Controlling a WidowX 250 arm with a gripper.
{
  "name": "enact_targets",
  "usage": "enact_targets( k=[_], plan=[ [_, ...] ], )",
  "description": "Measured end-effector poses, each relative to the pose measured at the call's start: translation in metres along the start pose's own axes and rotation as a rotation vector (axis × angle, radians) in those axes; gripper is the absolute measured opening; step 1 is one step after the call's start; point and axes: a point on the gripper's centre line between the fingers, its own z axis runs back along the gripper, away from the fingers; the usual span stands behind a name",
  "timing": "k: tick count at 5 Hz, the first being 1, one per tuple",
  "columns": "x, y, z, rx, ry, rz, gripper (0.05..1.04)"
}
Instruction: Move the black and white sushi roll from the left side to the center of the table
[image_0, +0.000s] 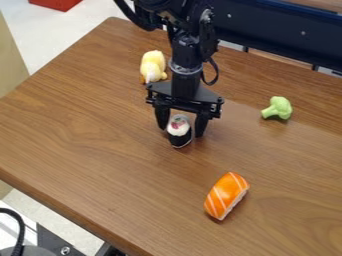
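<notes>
Here's the toy sushi roll (179, 131), on the wooden table (107, 135), right at the gripper (182, 131), whose arm hangs down from the top edge; whether the jaws clench it, I can't tell. Toy salmon nigiri (226, 195) lies nearer the camera, green toy broccoli (278, 108) sits right, yellow plush toy (153, 66) behind, left.

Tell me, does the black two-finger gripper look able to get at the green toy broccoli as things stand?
Probably yes: nothing visible blocks the way to the broccoli, though the black-and-white sushi roll at the gripper may hinder grasping.
</notes>
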Motion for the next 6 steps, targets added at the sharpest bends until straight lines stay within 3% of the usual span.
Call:
enact_targets(
  k=[1, 3, 6],
  plan=[
    [-0.004, 0.002, -0.001, -0.006, 0.029, -0.009, 0.999],
    [0.001, 0.007, 0.029, -0.074, 0.038, 0.004, 0.999],
    [0.006, 0.018, 0.073, -0.122, 0.048, -0.038, 0.999]
  ],
)
